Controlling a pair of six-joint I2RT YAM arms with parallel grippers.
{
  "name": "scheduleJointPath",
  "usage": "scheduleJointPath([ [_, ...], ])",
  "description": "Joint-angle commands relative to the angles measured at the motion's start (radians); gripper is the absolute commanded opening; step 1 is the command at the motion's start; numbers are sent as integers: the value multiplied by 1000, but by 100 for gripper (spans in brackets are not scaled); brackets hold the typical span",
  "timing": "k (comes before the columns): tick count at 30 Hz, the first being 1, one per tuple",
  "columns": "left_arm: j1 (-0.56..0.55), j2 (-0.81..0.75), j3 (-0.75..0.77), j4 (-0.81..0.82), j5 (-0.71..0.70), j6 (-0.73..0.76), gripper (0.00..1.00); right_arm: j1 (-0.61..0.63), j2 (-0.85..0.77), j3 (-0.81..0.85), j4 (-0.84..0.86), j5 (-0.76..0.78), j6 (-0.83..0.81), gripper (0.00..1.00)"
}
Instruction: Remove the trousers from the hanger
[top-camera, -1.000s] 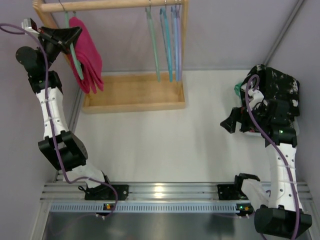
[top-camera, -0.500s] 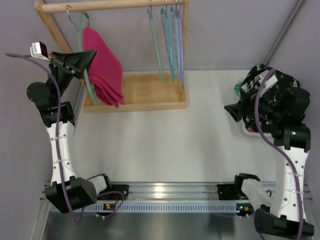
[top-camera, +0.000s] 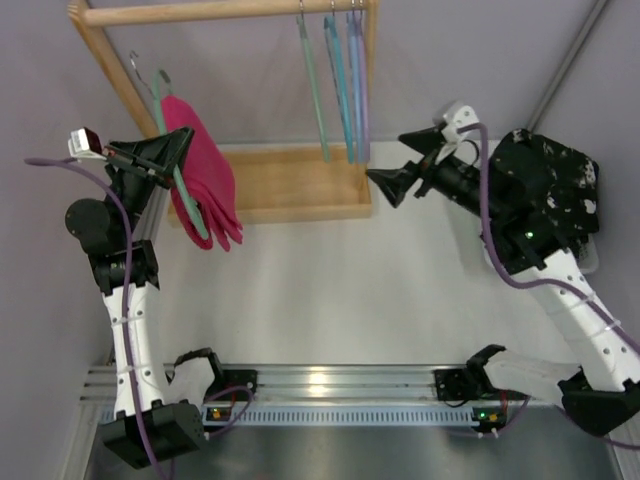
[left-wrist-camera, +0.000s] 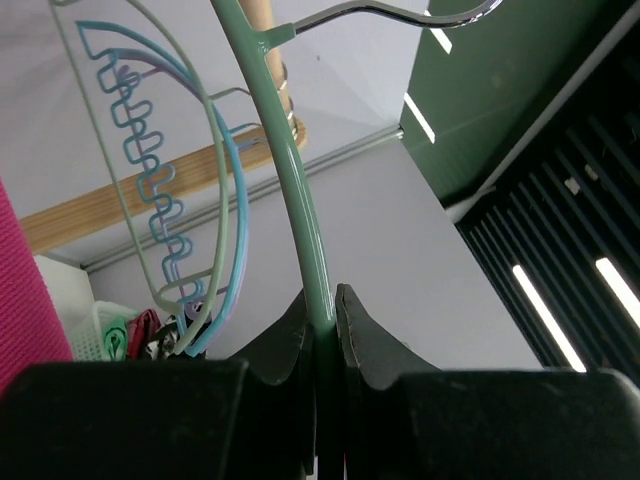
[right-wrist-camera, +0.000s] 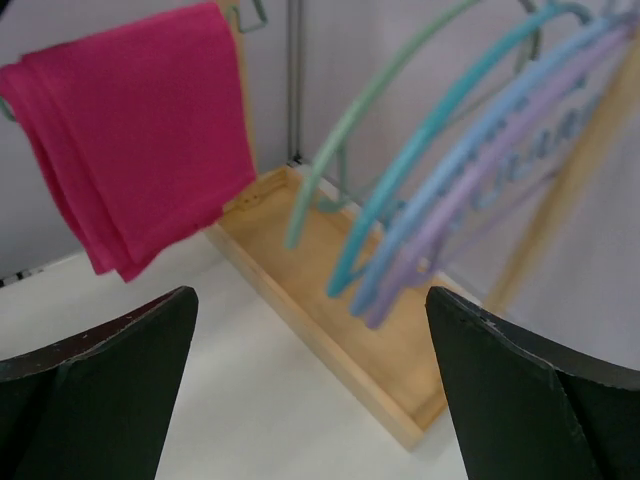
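Left wrist: mere trousers (left-wrist-camera: 15, 290) edge (pink sliver)

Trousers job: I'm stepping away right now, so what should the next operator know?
The left tool is shut on the hanger, whose hook looks clear of the wooden rail.
The right tool is open and empty, in the air, facing the trousers.
The trousers hang folded over the hanger, beside the left tool.
Done: hanger gripped.
Left: pull the trousers off, probably with the right tool.
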Motion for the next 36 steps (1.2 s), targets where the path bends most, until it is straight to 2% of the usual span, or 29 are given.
scheduleJointPath([
  [1, 0, -43, 33, -19, -97, -8, 0, 226, 94, 42, 190, 225, -67, 100],
  [3, 0, -45, 39, -73, -98, -54, 0, 358, 171, 48, 300, 261, -94, 99],
  [5, 0, -49, 34, -90, -95, -77, 0, 424, 212, 13, 388, 275, -113, 99],
  [6, 0, -52, 33, -91, -92, -94, 0, 475, 240, -15, 533, 290, -117, 99],
  [8, 0, -51, 40, -116, -81, -114, 0, 521, 274, -67, 658, 337, -122, 99],
  [13, 0, -31, 83, -189, -72, -163, 0, 650, 432, -60, 834, 503, -148, 99],
  [17, 0, -28, 100, -187, -71, -174, 0, 719, 470, -98, 931, 522, -177, 99],
  [19, 0, -26, 111, -187, -71, -172, 0, 754, 501, -97, 960, 532, -194, 99],
  [25, -1, -26, 129, -187, -67, -180, 0, 793, 599, 11, 936, 597, -142, 86],
  [31, 0, -19, 157, -186, -63, -191, 0, 796, 668, 83, 907, 618, -131, 68],
  [36, -1, -23, 165, -187, -60, -191, 0, 794, 708, 94, 964, 623, -174, 65],
])
